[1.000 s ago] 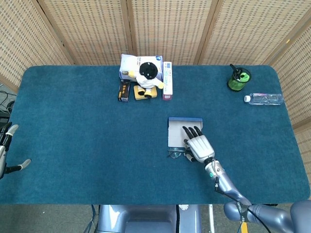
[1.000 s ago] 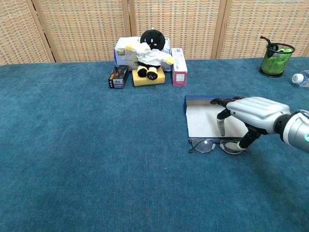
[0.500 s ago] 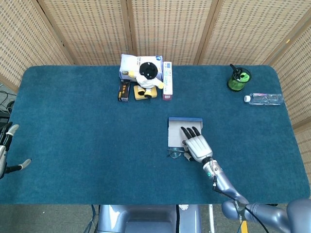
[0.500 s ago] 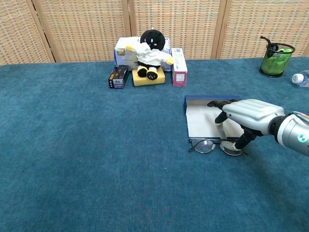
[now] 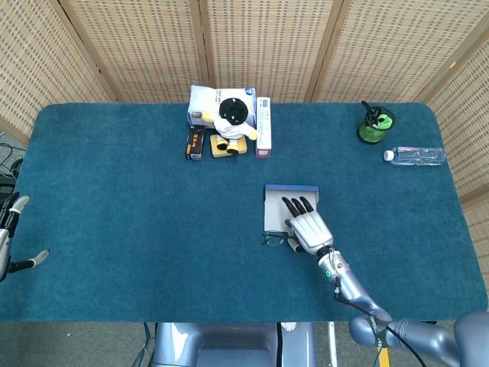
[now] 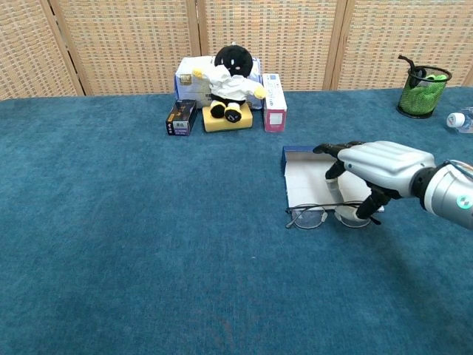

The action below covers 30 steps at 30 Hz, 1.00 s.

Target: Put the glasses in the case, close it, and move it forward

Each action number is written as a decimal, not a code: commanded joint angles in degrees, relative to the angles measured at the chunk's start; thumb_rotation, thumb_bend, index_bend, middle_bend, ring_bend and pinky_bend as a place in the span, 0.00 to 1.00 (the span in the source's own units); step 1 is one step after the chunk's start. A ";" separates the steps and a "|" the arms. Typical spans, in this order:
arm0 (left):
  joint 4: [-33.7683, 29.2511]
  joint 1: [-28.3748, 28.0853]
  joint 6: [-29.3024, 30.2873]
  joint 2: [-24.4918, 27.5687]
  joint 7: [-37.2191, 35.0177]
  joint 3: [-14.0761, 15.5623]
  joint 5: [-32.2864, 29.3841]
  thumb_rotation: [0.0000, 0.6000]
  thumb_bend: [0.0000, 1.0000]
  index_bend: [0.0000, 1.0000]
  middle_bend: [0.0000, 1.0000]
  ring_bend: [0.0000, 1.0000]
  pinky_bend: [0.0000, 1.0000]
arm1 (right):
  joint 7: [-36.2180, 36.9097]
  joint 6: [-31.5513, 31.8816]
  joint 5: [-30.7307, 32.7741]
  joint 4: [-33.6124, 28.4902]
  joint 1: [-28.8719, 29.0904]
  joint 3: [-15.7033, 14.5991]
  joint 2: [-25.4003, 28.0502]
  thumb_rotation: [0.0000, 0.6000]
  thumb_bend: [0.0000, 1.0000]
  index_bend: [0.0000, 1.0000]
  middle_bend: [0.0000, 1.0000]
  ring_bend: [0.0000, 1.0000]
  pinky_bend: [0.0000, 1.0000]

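Chest view: right hand (image 6: 384,166) reaches in from the right, palm down over the near right part of the case (image 6: 314,185), fingers curled down, thumb and one finger pinching the right lens end of the glasses (image 6: 325,217). Glasses sit at the near edge of the open case, frame partly over the case's near lip, left lens out toward the left; can't tell if they're lifted clear of the cloth. Case is a shallow open box, white inside with a blue rim, lying flat right of centre on the blue table (image 6: 133,259). Head view, same layout: right hand (image 5: 307,229) covers the near right of the case (image 5: 276,205), dark fingertips pointing far, glasses (image 5: 273,239) peeking out just left of the hand. Left hand (image 5: 14,237) is at the far left edge, off the table, fingers apart, holding nothing. Further back, left of centre: small dark box (image 6: 181,117), then plush toy (image 6: 230,83) sitting on a yellow block in front of a white box (image 6: 194,76), with a tall pink-and-white box (image 6: 274,102) just right of it. Far right corner: green mesh pen holder (image 6: 423,90), and a water bottle (image 5: 416,155) lying on its side beside it.
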 commanded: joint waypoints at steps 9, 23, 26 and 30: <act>0.07 0.09 0.07 0.21 -0.54 -0.10 -0.12 1.00 0.00 0.00 0.00 0.00 0.00 | 1.22 -0.55 4.32 -1.64 1.73 4.28 1.65 1.00 0.49 0.60 0.02 0.00 0.00; 0.28 -0.35 -0.97 -0.03 -0.08 -0.28 -0.98 1.00 0.00 0.00 0.00 0.00 0.00 | 3.34 -4.16 10.59 5.31 5.37 8.11 0.82 1.00 0.49 0.60 0.03 0.00 0.00; 0.26 -0.48 -1.17 -0.02 -0.01 -0.40 -1.21 1.00 0.00 0.00 0.00 0.00 0.00 | 3.09 -5.30 11.62 7.98 6.74 8.52 -0.28 1.00 0.49 0.60 0.03 0.00 0.00; 0.35 -0.51 -1.30 0.03 -0.22 -0.56 -1.59 1.00 0.00 0.00 0.00 0.00 0.00 | 2.58 -6.16 12.63 10.93 7.92 8.64 -1.49 1.00 0.49 0.60 0.03 0.00 0.00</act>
